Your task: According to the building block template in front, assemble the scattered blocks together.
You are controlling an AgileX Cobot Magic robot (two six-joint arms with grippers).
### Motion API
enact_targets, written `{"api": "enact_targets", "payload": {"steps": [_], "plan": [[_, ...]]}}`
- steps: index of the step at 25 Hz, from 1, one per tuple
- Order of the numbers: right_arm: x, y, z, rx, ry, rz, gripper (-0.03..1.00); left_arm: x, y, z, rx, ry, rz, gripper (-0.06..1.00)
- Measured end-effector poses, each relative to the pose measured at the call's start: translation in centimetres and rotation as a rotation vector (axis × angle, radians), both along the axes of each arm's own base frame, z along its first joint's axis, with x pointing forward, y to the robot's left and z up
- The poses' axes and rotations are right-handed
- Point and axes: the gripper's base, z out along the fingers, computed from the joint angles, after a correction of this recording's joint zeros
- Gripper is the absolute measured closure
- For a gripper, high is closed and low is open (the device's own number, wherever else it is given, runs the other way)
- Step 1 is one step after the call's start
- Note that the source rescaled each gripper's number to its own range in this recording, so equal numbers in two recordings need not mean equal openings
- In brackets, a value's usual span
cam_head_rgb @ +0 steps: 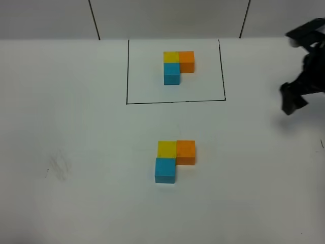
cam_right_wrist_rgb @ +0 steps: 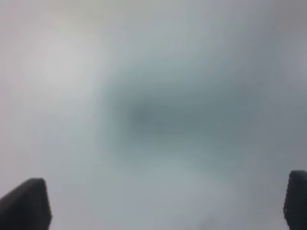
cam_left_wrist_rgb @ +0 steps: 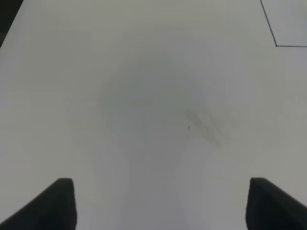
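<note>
The template is a yellow (cam_head_rgb: 170,56), orange (cam_head_rgb: 187,61) and blue (cam_head_rgb: 172,74) cube trio in an L inside a thin black drawn rectangle (cam_head_rgb: 127,76) at the back of the white table. Nearer the front, the unframed yellow block (cam_head_rgb: 166,149), orange block (cam_head_rgb: 186,152) and light blue block (cam_head_rgb: 165,170) sit touching in the same L. My right gripper (cam_head_rgb: 293,101) hovers at the right edge, far from the blocks; its fingertips (cam_right_wrist_rgb: 26,203) stand wide apart, empty. My left gripper (cam_left_wrist_rgb: 160,201) is open over bare table; it is out of the exterior high view.
A faint grey smudge (cam_head_rgb: 60,165) marks the table at the left, also in the left wrist view (cam_left_wrist_rgb: 206,127). A corner of the black rectangle (cam_left_wrist_rgb: 277,45) shows in the left wrist view. The right wrist view is blurred.
</note>
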Motion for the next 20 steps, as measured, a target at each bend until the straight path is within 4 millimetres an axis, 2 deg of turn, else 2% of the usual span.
{"api": "enact_targets", "payload": {"steps": [3, 6, 10, 13, 15, 18, 20], "plan": [[-1.8, -4.1, 0.9, -0.025, 0.103, -0.131, 0.0, 0.0, 0.0, 0.0, 0.0, 0.0, 0.0, 0.4], [-3.7, -6.6, 2.8, -0.035, 0.073, -0.217, 0.0, 0.0, 0.0, 0.0, 0.0, 0.0, 0.0, 0.4], [-9.5, -8.2, 7.1, -0.052, -0.029, -0.32, 0.02, 0.0, 0.0, 0.0, 0.0, 0.0, 0.0, 0.4], [-15.3, -7.9, 10.6, -0.084, -0.157, -0.376, 0.03, 0.0, 0.0, 0.0, -0.001, 0.0, 0.001, 0.4], [-18.8, -6.7, 12.4, -0.111, -0.281, -0.384, 0.05, 0.0, 0.0, 0.0, -0.001, 0.0, 0.001, 0.4], [-22.6, -4.6, 14.2, -0.108, -0.456, -0.367, 0.06, 0.0, 0.0, 0.0, -0.001, 0.0, 0.001, 0.4], [-24.7, -3.0, 14.6, -0.079, -0.54, -0.333, 0.06, 0.0, 0.0, 0.0, -0.001, 0.0, 0.001, 0.4]]}}
